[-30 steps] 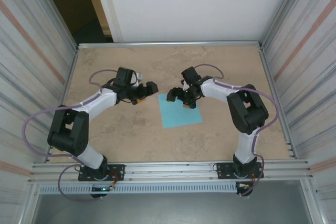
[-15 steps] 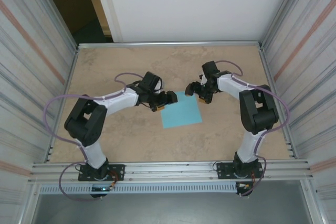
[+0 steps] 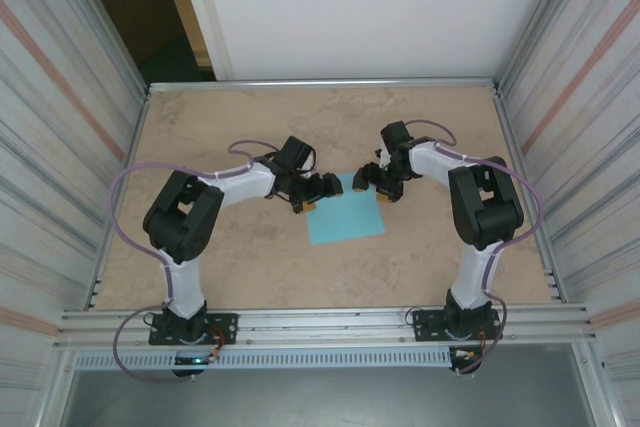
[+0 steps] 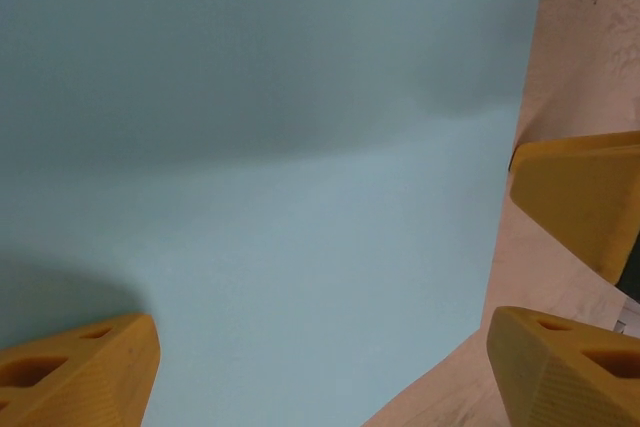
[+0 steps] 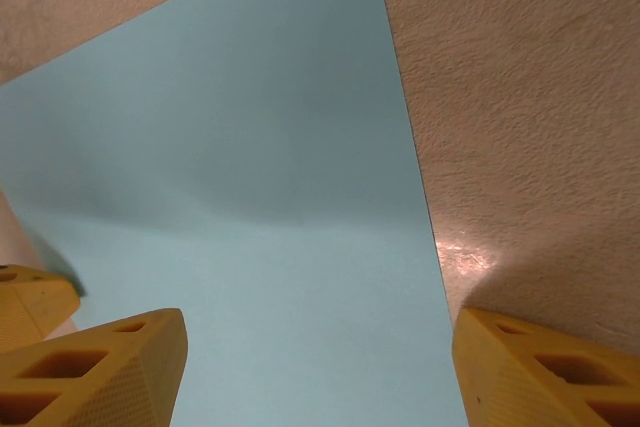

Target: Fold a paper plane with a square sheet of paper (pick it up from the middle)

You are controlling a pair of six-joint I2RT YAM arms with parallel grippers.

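Observation:
The square sheet of paper (image 3: 348,219) is light blue and lies flat, with no fold, on the tan table; the paper plane is out of view. My left gripper (image 3: 318,193) hovers open at the sheet's far left corner. In the left wrist view, the sheet (image 4: 270,147) spreads between its yellow fingertips (image 4: 80,372). My right gripper (image 3: 376,183) is open over the far right corner. Its own view has the sheet (image 5: 250,167) and its right edge between the fingers (image 5: 545,372). Neither gripper holds anything, and the two nearly meet over the far edge.
The table (image 3: 230,257) is walled by striped curtains left and right, with a metal rail (image 3: 320,322) at the near edge. The right gripper's finger (image 4: 580,197) shows in the left wrist view.
The left arm swung right, bringing its gripper from beside the sheet to the far left corner. The right gripper shifted right from over the sheet to the far right corner.

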